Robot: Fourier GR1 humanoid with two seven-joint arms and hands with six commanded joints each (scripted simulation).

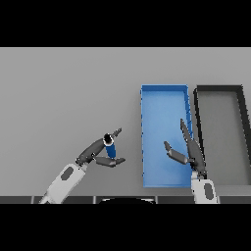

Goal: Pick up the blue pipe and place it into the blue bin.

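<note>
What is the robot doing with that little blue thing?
The left robot hand has its fingers open around a blue pipe, left of the blue bin. The pipe is not in the bin yet. The right robot hand is open over the bin's right edge. A black bin sits beside the blue one.

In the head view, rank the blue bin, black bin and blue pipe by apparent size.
1. blue bin and black bin: look about alike, not ranked.
2. blue pipe, far smaller, between the left hand's open fingers.
</note>
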